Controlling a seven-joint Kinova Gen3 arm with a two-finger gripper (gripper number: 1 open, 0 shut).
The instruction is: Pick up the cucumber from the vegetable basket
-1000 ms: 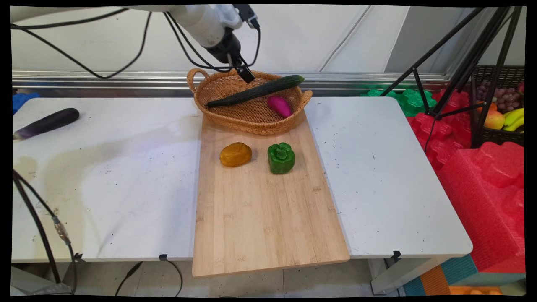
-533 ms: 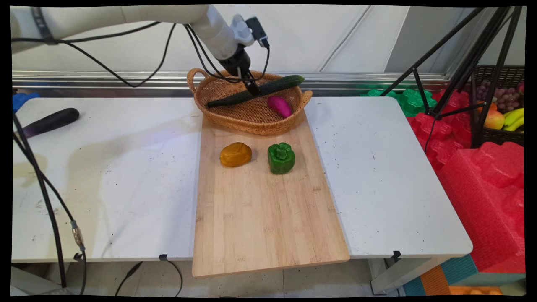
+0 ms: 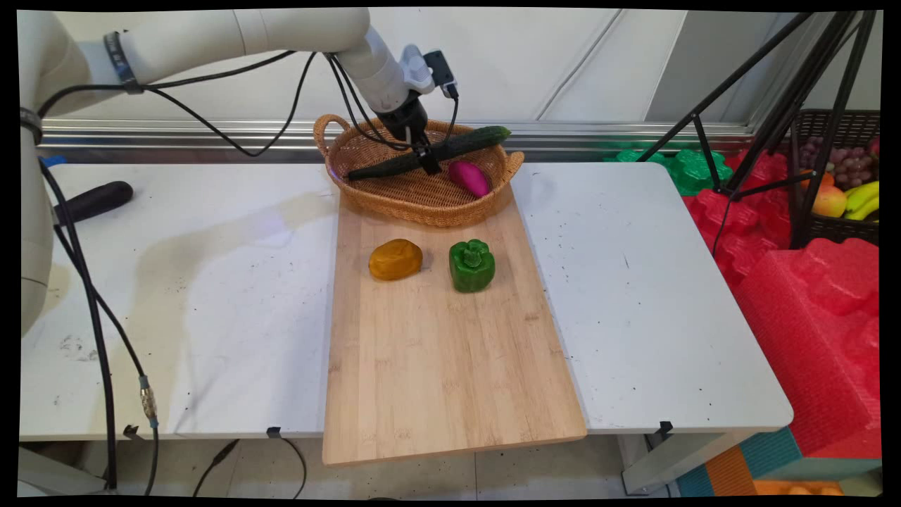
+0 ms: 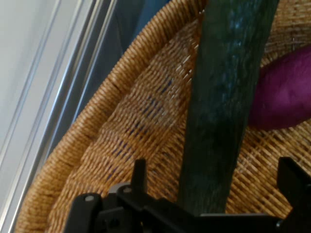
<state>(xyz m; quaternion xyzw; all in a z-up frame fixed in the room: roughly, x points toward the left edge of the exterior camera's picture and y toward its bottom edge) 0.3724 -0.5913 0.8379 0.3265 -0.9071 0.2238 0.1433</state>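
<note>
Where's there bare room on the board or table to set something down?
The wooden board is bare in front of the yellow vegetable and green pepper. The table right of the board is bare. The basket is crowded: cucumber, purple vegetable, gripper.

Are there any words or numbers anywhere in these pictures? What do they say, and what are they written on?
None can be read.
The arm shows no lettering in the main view.
The cutting board, the basket, the cucumber and the other vegetables carry no labels.
The hand view shows the end effector, the cucumber and basket weave, no writing.
</note>
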